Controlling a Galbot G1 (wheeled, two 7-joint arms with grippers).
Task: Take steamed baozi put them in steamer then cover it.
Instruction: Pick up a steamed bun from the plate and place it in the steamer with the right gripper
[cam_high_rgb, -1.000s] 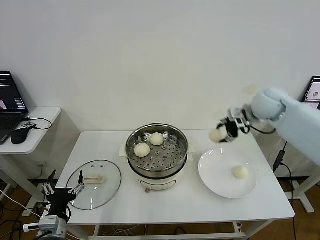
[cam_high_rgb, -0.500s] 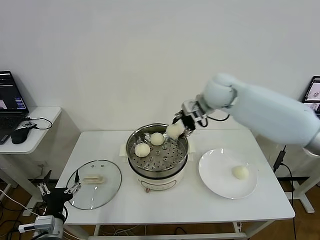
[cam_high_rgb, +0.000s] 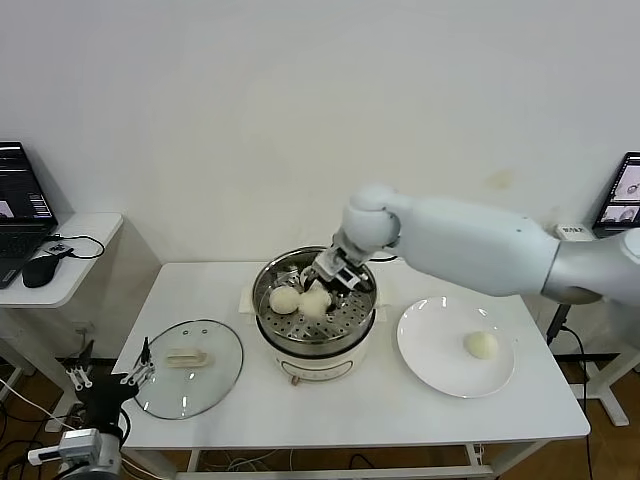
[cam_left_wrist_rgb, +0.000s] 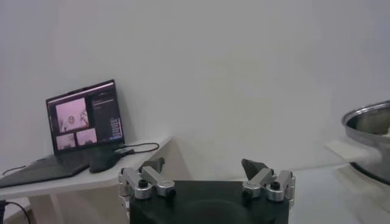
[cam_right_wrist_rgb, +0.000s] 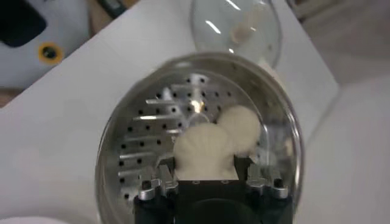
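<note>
- Head view, nearest: my left gripper (cam_high_rgb: 106, 378) hangs low off the table's front-left corner, fingers spread, holding nothing.
- Cover (cam_high_rgb: 187, 367): flat on the table (cam_high_rgb: 350, 420), beside the steamer's left.
- Plate (cam_high_rgb: 455, 347): right of the steamer, one steamed baozi (cam_high_rgb: 481, 344) on it.
- Steamer (cam_high_rgb: 313, 300): mid-table, two buns on its perforated floor.
- My right gripper (cam_right_wrist_rgb: 206, 178): inside the steamer, pinching a third bun (cam_right_wrist_rgb: 205, 150).

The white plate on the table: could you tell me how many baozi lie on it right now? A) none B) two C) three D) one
D: a single baozi sits on the white plate; the others are at the steamer.
</note>
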